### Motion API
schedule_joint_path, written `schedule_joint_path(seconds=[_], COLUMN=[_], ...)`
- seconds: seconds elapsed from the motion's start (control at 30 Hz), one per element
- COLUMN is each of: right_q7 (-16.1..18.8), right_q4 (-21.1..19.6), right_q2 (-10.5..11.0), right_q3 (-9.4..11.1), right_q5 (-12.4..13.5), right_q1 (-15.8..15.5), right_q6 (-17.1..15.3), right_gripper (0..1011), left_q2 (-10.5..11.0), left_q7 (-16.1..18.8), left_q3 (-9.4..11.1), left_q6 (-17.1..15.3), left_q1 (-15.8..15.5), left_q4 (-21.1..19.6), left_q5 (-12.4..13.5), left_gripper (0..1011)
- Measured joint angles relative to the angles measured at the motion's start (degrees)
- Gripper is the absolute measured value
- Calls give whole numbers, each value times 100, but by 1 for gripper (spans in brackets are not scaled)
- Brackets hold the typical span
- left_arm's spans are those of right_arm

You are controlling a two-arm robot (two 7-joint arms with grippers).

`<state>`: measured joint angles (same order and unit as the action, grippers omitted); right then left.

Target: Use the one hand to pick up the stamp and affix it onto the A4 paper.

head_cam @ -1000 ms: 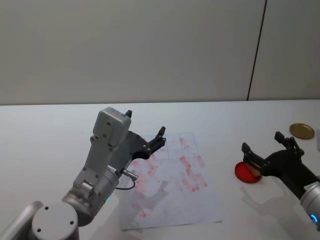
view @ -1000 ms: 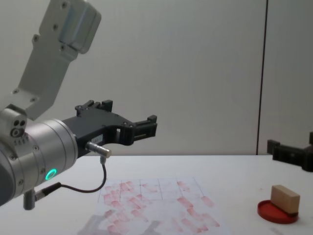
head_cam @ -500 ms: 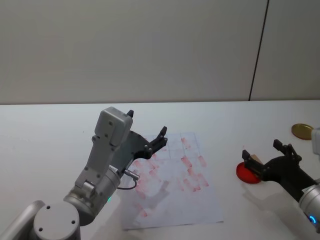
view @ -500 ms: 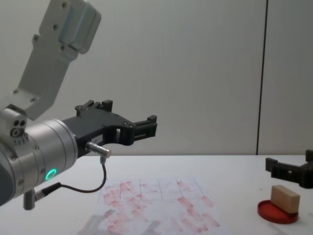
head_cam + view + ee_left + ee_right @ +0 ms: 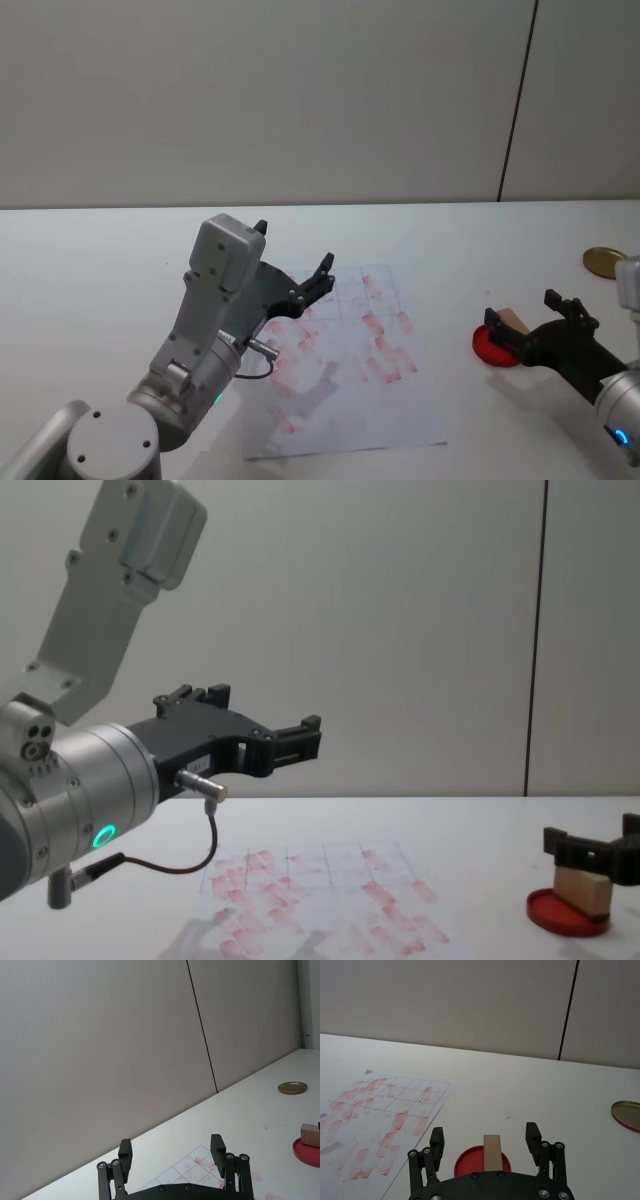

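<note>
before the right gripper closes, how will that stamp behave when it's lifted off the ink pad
The small wooden stamp looks rigid and probably light. Its flat sides should suit the fingers of the open right gripper. Standing narrow on the red ink pad, it might tip if nudged off-centre.

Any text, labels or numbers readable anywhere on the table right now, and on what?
No readable text anywhere.
The A4 paper: red marks are smeared rectangles, with no legible characters.
The stamp, red ink pad and gold lid: no label visible.
</note>
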<state>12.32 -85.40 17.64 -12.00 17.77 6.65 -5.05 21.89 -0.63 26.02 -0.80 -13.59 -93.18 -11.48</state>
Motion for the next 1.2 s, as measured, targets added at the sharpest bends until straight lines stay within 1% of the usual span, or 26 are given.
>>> schedule_joint_path(seconds=[0.53, 0.87, 0.9, 1.0, 1.03, 1.17, 1.2], right_q7=[195, 282, 297, 310, 318, 334, 342], right_q4=[389, 551, 587, 616, 637, 679, 699], right_q2=[-50, -83, -91, -99, -105, -117, -124], right_q3=[14, 9, 8, 7, 6, 4, 3], right_q5=[27, 12, 9, 8, 8, 11, 14], right_q1=[202, 312, 343, 368, 386, 424, 441], right_q6=[-144, -225, -247, -274, -289, -324, -336], right_gripper=[1001, 1001, 994, 930, 887, 819, 766], left_q2=[0, 0, 0, 0, 0, 0, 0], left_q7=[0, 0, 0, 0, 0, 0, 0], left_q3=[0, 0, 0, 0, 0, 0, 0], left_q6=[0, 0, 0, 0, 0, 0, 0], left_q1=[0, 0, 0, 0, 0, 0, 0], left_q4=[0, 0, 0, 0, 0, 0, 0], left_q5=[0, 0, 0, 0, 0, 0, 0], left_gripper=[993, 993, 993, 993, 993, 993, 993])
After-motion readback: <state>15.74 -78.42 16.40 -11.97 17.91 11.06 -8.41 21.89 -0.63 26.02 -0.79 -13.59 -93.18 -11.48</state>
